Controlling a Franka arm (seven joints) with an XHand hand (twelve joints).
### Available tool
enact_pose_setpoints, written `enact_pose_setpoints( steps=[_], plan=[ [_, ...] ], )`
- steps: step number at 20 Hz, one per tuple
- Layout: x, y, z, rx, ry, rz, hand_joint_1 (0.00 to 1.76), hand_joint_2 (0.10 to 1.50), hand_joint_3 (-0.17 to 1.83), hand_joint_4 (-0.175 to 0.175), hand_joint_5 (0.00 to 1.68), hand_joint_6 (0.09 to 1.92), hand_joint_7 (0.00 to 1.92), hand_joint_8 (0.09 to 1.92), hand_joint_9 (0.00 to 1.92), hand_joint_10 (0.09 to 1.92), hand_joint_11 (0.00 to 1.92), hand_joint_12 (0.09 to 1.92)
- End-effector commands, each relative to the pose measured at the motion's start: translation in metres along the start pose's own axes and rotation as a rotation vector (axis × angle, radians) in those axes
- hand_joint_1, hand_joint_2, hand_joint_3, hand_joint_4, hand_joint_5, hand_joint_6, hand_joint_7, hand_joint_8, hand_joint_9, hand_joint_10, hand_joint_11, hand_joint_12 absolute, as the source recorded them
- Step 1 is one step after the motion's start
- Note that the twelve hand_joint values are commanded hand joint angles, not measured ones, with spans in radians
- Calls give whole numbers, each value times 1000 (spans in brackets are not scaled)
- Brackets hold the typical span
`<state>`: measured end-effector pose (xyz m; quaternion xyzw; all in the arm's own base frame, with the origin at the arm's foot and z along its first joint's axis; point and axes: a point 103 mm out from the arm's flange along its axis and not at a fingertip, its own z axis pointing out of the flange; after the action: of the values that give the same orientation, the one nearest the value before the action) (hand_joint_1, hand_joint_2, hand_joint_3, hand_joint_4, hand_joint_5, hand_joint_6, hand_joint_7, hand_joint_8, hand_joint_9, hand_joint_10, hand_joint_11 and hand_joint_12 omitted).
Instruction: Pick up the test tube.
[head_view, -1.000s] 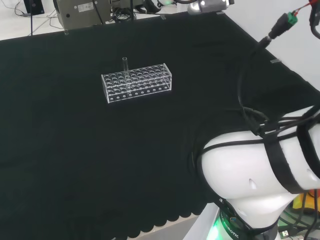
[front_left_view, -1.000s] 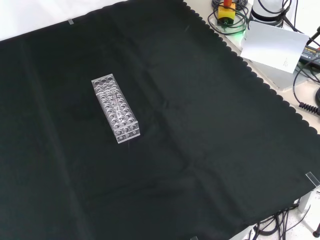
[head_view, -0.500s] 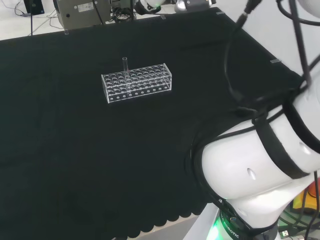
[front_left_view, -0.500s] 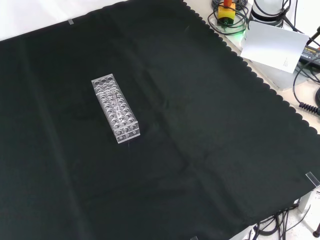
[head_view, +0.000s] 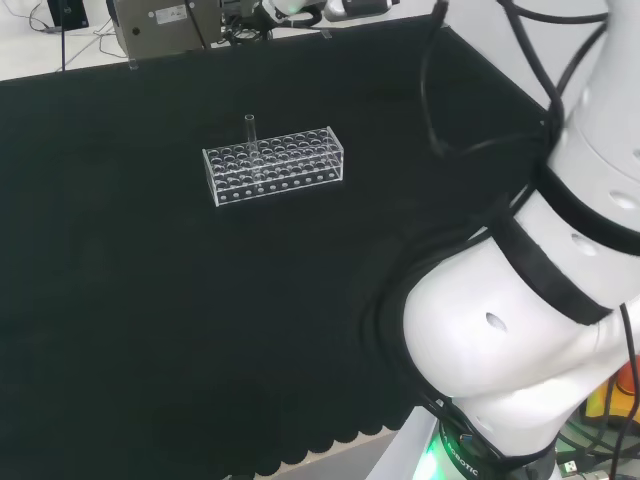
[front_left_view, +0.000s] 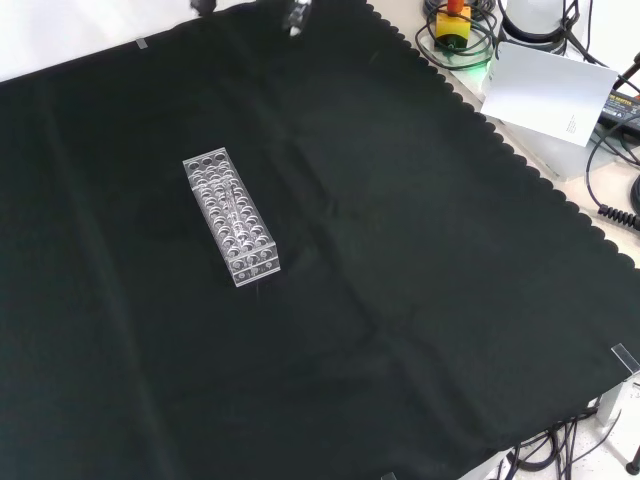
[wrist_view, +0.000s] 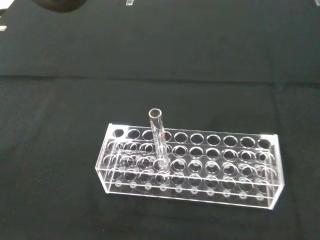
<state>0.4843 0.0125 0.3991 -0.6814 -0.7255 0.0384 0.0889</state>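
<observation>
Head view. Item 1: clear rack (head_view: 275, 166), set on black cloth (head_view: 150, 330) at approx. 11 o'clock of frame centre, long side across the view. Item 2: test tube (head_view: 250, 129), clear, upright, seated in a hole left of the rack's middle; top projects well above the rack, presumably so it can be gripped from above. Item 3: white arm links w/ black straps & cables, 4–5 o'clock.

Front view. Rack (front_left_view: 231, 216) seen lengthwise, running 11 to 5 o'clock, at approx. 9 o'clock of centre. Tube hard to make out against the clear holes. Small dark and pale parts noted at the 12 o'clock edge, probably of the hand; too little shown, so state of the hand cannot be told. Cables & yellow-red button unit off the cloth at 1–2 o'clock.

Wrist view. Rack (wrist_view: 190, 165) w/ several rows of holes; tube (wrist_view: 158, 141) upright, open mouth up, the one hole seen occupied. Rack and tube well apart from the camera. Judgement: approach stage; tube not yet reached.
</observation>
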Motion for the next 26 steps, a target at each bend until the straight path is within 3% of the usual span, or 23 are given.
enact_pose_setpoints(
  steps=[1,13,26],
  plan=[
    [-5,61,22,54,44,-10,742,856,293,-79,337,87,233,813,182,932,59,1563],
    [-5,124,63,155,59,-2,788,843,329,-103,434,96,338,849,276,917,137,1538],
    [-1,151,103,276,51,-26,821,826,366,-109,463,138,402,864,330,897,172,1515]
  ],
)
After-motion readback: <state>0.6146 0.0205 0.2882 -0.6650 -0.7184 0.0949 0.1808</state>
